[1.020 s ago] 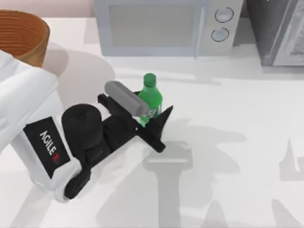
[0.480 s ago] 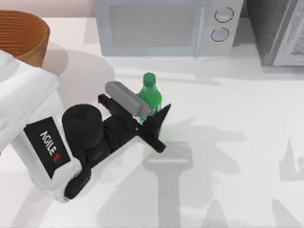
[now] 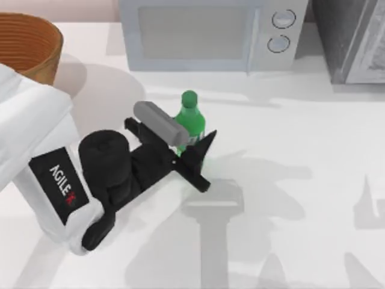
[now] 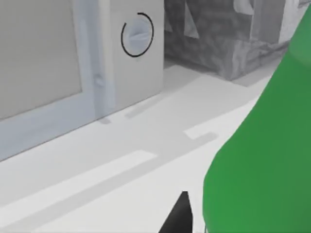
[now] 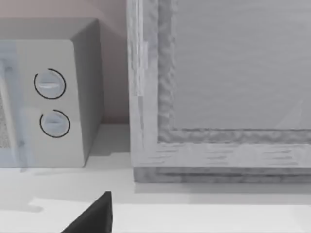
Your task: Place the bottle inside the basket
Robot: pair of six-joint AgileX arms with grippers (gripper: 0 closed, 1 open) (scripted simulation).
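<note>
Left gripper (image 3: 191,144) has its jaws clamped on the bottle (image 3: 191,120), upright between them. I'd lift straight up, then carry to the basket (image 3: 27,45), well off.

The left pincer (image 3: 187,144) has closed tighter on the bottle (image 3: 191,120) (now slightly farther back).

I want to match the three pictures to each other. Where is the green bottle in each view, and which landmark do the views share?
Top view: the bottle stands upright left of centre, between the left gripper jaws.
Left wrist view: the bottle is very close, at the near edge.
Right wrist view: not in it.
Shared landmark: the microwave with two round knobs.
</note>
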